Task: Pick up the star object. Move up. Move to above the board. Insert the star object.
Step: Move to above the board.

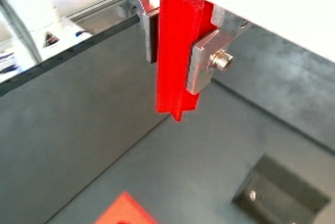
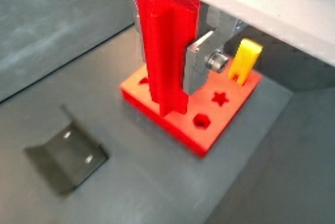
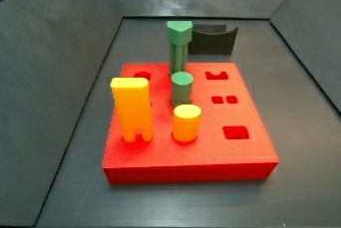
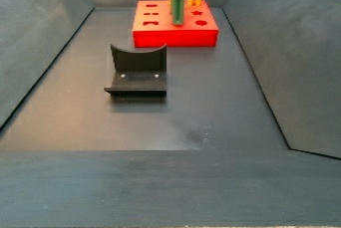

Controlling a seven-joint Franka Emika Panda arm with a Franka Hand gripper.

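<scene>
My gripper (image 1: 175,60) is shut on the star object (image 1: 173,91), a slim red post that hangs upright between the silver fingers (image 1: 205,64), its lower end free in the air. It shows in both wrist views; in a wrist view the gripper (image 2: 173,64) holds the post (image 2: 163,83) above the near part of the board (image 2: 199,128). The board is a thick red block with shaped holes, one of them star-shaped (image 2: 222,99). Neither gripper nor post shows in the side views, where the board (image 3: 200,164) (image 4: 173,37) lies on the dark floor.
Two green pegs (image 3: 178,41) (image 3: 181,85) and two yellow pegs (image 3: 131,109) (image 3: 186,122) stand in the board; one yellow peg (image 2: 245,60) is well away from the gripper. The fixture (image 4: 138,71) (image 2: 66,156) (image 3: 213,41) stands on the floor beside the board. Sloped dark walls ring the floor.
</scene>
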